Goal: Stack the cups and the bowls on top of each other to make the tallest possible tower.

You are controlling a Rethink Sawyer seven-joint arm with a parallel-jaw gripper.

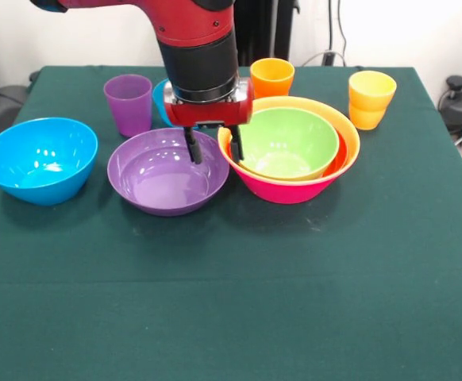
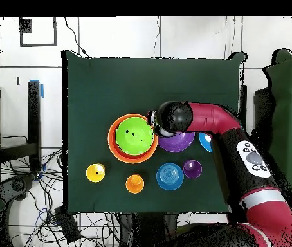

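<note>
My gripper (image 1: 213, 149) is open and empty. It hangs low between the purple bowl (image 1: 163, 175) and the tower (image 1: 288, 193). One finger is over the purple bowl's right side and the other is at the tower's left rim. The tower is the large pink bowl with an orange bowl and the green bowl (image 1: 286, 143) nested in it. The large blue bowl (image 1: 39, 159) sits at the left. The purple cup (image 1: 128, 103), orange cup (image 1: 271, 77) and yellow cup (image 1: 371, 99) stand upright along the far side. The small blue bowl (image 1: 161, 99) is partly hidden behind my arm.
In the overhead view the arm (image 2: 238, 138) covers much of the purple bowl (image 2: 181, 145) and the large blue bowl (image 2: 204, 141). The tower (image 2: 112, 138), small blue bowl (image 2: 170, 175) and the cups (image 2: 134, 183) lie near the robot's side.
</note>
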